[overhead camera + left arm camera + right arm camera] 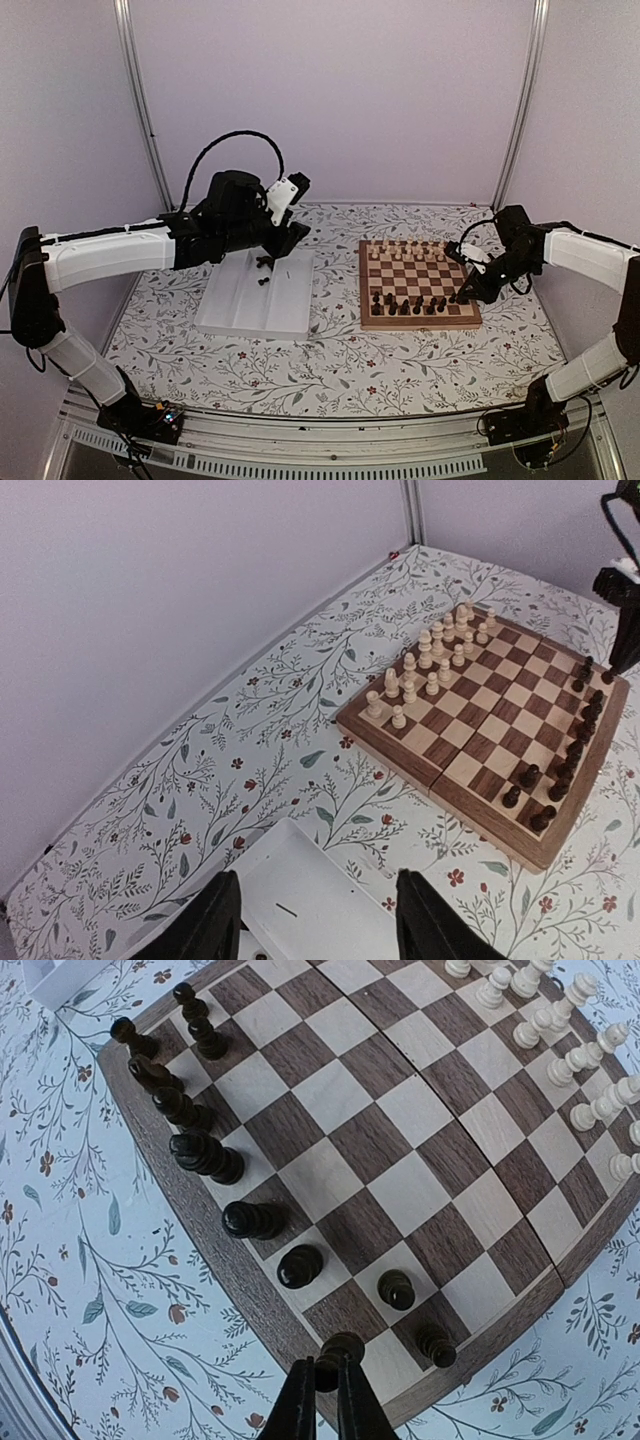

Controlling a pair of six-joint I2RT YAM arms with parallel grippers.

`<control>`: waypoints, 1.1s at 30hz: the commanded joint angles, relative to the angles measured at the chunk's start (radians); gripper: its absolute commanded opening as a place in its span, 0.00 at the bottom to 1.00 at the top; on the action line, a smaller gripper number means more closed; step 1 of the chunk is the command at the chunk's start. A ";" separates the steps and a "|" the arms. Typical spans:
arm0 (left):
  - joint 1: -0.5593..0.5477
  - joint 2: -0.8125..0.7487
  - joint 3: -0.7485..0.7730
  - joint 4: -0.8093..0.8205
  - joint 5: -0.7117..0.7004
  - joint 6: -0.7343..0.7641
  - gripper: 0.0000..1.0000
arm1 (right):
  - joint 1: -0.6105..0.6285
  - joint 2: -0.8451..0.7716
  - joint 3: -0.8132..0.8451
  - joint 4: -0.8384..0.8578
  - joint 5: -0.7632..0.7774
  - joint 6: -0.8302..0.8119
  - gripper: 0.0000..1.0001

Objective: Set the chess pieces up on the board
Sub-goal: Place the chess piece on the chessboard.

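The board lies right of centre, with dark chess pieces along its near rows. My right gripper is at the board's near right corner. In the right wrist view the right gripper is shut on a dark piece over the corner square; several dark pieces stand along that edge of the board. My left gripper hangs open and empty over the white tray, where two dark pieces lie. Its jaws are about half open above the tray.
Pale wooden pieces fill the board's far rows; they also show in the left wrist view and the right wrist view. The floral cloth covers the table. Purple walls and metal posts close it in.
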 commanded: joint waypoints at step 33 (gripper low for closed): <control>-0.003 0.034 0.048 -0.034 -0.010 0.000 0.56 | -0.002 0.130 0.026 0.014 -0.024 -0.007 0.30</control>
